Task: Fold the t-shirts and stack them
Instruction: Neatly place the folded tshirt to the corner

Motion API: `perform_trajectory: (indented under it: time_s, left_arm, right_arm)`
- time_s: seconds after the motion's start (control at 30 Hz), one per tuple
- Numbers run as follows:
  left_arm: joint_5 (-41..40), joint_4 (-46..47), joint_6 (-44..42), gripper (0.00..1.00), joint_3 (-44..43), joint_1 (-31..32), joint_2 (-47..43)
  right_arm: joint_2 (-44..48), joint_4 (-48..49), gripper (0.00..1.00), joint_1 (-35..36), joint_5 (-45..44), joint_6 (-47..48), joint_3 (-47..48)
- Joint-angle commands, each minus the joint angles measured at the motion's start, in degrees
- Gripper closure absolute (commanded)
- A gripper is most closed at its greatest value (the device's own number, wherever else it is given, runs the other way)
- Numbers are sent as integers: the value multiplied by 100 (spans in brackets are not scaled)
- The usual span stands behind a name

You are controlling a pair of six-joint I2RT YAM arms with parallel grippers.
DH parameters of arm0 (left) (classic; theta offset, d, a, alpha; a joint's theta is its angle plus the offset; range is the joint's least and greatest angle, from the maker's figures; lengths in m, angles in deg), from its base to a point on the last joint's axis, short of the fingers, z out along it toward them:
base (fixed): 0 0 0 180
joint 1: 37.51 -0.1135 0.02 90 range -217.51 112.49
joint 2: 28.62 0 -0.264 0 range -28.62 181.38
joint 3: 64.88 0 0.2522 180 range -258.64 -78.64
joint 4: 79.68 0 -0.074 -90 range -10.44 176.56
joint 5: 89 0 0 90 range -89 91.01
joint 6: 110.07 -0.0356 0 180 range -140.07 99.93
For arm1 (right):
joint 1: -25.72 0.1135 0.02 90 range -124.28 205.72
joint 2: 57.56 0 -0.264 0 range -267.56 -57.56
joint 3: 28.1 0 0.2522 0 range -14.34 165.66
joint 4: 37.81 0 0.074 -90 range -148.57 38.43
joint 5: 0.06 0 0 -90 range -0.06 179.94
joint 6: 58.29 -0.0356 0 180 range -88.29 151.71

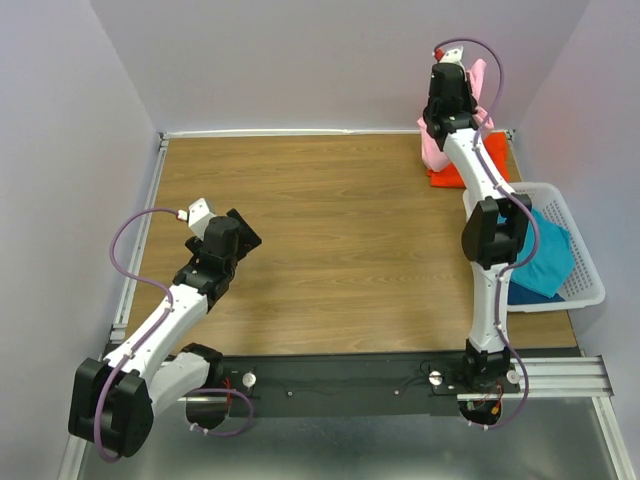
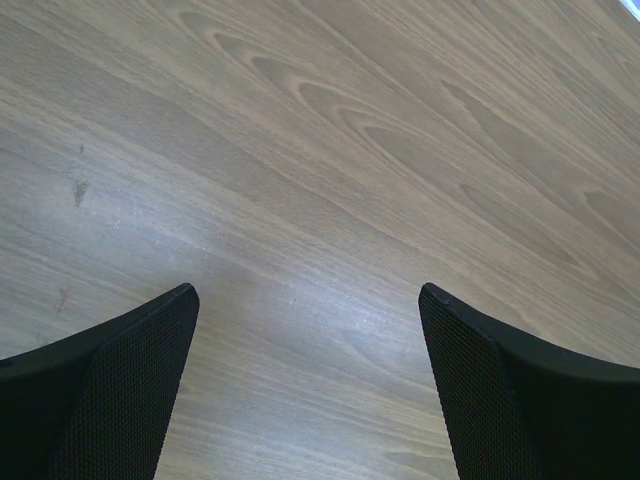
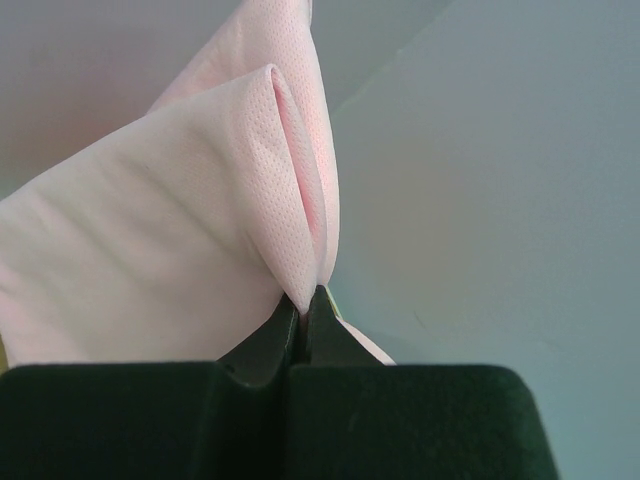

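Note:
My right gripper (image 3: 305, 300) is shut on a fold of the light pink t-shirt (image 3: 170, 210) and holds it raised at the table's far right corner. In the top view the pink shirt (image 1: 434, 143) hangs behind the right arm's wrist, over the bright orange t-shirt (image 1: 447, 177) that lies on the table. The teal t-shirt (image 1: 545, 255) lies in the white lattice basket (image 1: 588, 284) at the right edge. My left gripper (image 2: 308, 300) is open and empty over bare wood; in the top view it (image 1: 243, 231) sits at the middle left.
Grey walls enclose the wooden table (image 1: 330, 230) at the back and both sides. A black rail (image 1: 350, 380) with the arm bases runs along the near edge.

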Motion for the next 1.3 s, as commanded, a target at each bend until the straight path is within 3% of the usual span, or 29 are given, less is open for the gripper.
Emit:
perform_trajectory:
  time_s: [0.0, 0.5, 0.93, 1.1, 1.13, 1.27]
  left_arm:
    - [-236, -97, -23, 2, -18, -37, -86]
    - [-201, -26, -40, 2, -106, -46, 222]
    - [-227, -9, -58, 2, -203, -46, 371]
    - [-219, -18, -75, 2, -238, -46, 415]
    - [-219, -9, -75, 2, -238, -46, 407]
    - [-210, -18, -84, 2, -256, -46, 380]
  right_arm:
    - [102, 73, 99, -156, -238, -142, -260]
    - [-196, -181, 99, -815, 263, -810, -595]
    - [-548, -340, 90, -1368, 966, -1346, -683]
    - [-645, -375, 63, -1448, 747, -1434, -587]
    - [-654, -375, 51, -1457, 721, -1452, -569]
    - [-566, -384, 21, -1466, 746, -1644, -586]
